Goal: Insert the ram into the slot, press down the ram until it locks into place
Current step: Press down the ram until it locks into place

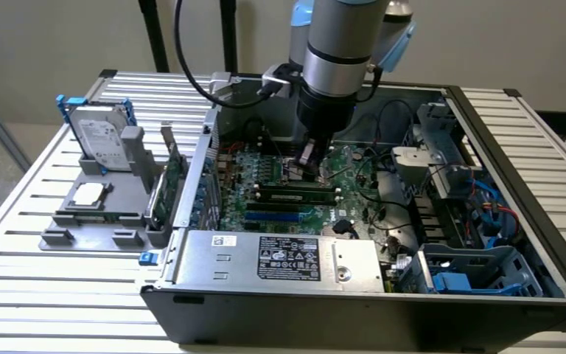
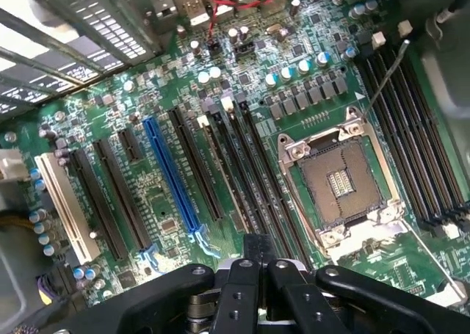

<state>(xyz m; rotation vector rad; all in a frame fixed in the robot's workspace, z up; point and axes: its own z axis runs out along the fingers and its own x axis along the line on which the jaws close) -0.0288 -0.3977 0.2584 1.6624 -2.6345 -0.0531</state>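
My claw [image 1: 309,164] hangs low over the board [image 2: 176,209], fingers drawn close together; they pinch nothing. The ram [image 1: 293,196], a thin green stick with dark chips, lies seated along a black plastic slot [image 2: 233,169] just beyond and below the fingertips, on the side toward the silver power box [image 1: 263,254]. Its long axis runs crosswise to the claw's approach, parallel to the neighbouring sockets. The square metal CPU socket [image 2: 341,183] sits beside them.
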